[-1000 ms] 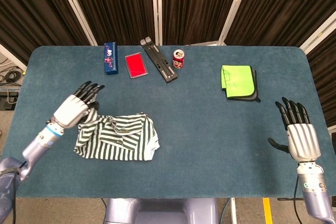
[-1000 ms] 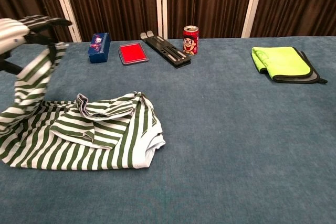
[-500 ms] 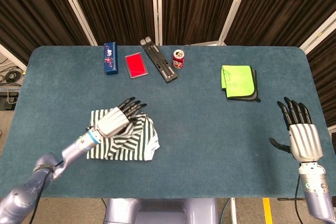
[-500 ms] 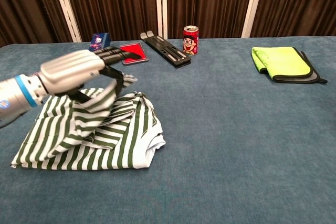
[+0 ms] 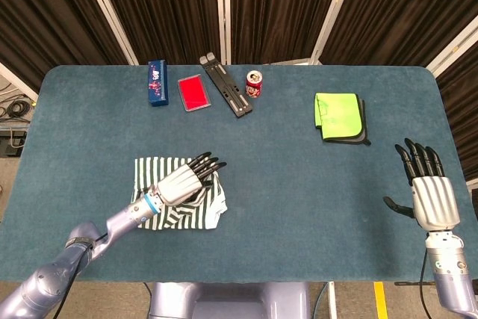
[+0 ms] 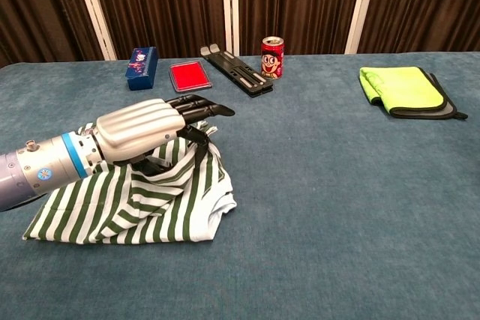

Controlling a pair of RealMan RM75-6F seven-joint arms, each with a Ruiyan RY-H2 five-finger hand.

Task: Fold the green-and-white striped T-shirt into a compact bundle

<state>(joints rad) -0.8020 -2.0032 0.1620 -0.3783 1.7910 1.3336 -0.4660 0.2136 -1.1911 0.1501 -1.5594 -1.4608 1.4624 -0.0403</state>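
Note:
The green-and-white striped T-shirt (image 5: 151,172) (image 6: 127,211) lies folded over on the blue table (image 5: 299,184), left of centre near the front. My left hand (image 5: 184,182) (image 6: 150,130) is stretched out low over the shirt's right half. Its fingers point right, and a fold of the fabric lies loose under it. My right hand (image 5: 429,193) hovers open and empty near the table's right edge, fingers spread, far from the shirt. It does not show in the chest view.
Along the back stand a blue box (image 5: 156,83) (image 6: 142,67), a red case (image 5: 193,93) (image 6: 190,76), a black folding stand (image 5: 226,86) (image 6: 236,70) and a red can (image 5: 255,84) (image 6: 272,57). A folded lime-green cloth (image 5: 340,116) (image 6: 405,89) lies back right.
My left hand has swept from the shirt's left side to the right, carrying the left part over the rest. The shirt is now narrower and doubled. The right hand stayed put.

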